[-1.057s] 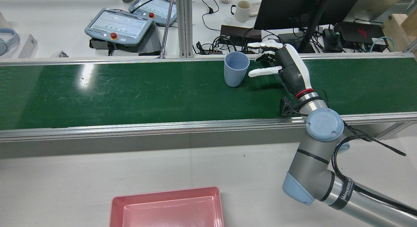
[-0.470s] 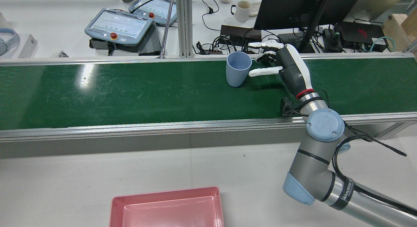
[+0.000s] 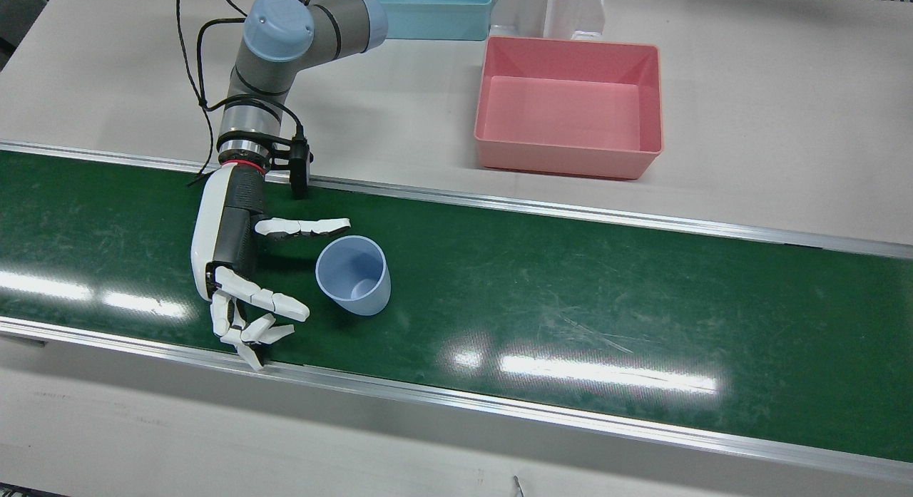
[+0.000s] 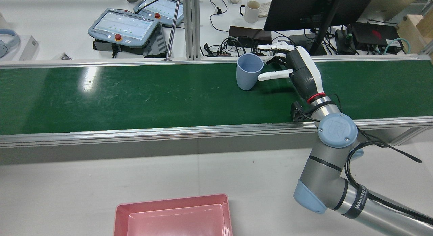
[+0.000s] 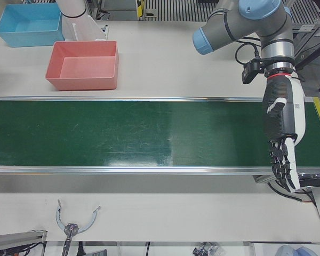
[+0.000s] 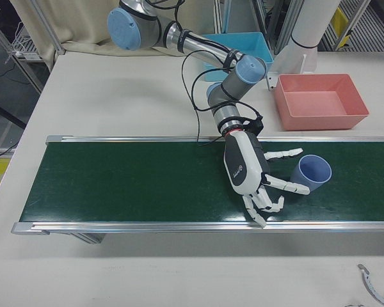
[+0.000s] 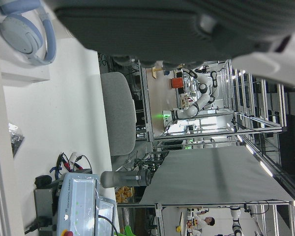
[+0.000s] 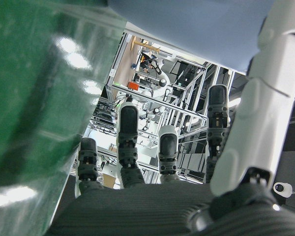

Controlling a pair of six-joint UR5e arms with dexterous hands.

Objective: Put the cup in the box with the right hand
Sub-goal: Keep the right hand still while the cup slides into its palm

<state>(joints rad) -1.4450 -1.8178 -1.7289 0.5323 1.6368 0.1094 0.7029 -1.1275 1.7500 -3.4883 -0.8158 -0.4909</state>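
Observation:
A pale blue cup (image 3: pixel 354 276) (image 4: pixel 249 72) (image 6: pixel 310 173) stands upright on the green belt (image 3: pixel 570 290). My right hand (image 3: pixel 235 254) (image 4: pixel 297 71) (image 6: pixel 249 169) lies low over the belt beside it, open, palm toward the cup. The thumb (image 3: pixel 303 227) reaches along the cup's robot-side wall; the other fingers (image 3: pixel 260 301) spread short of its far side. Whether anything touches the cup I cannot tell. The pink box (image 3: pixel 567 158) (image 4: pixel 169 199) (image 5: pixel 82 82) sits empty on the white table beyond the belt. My left hand (image 5: pixel 281 133) hangs over the belt's other end, fingers straight, holding nothing.
A blue bin (image 3: pixel 417 26) and a white pedestal (image 3: pixel 549 12) stand behind the pink box. Aluminium rails (image 3: pixel 570 212) edge the belt on both sides. Past the belt's far rail lie teach pendants (image 4: pixel 123 27), cables, a mug (image 4: pixel 252 11) and a monitor (image 4: pixel 304 9).
The cup has travelled a little along the belt toward my right hand, closing the gap to the thumb. The hand has barely shifted and stays open.

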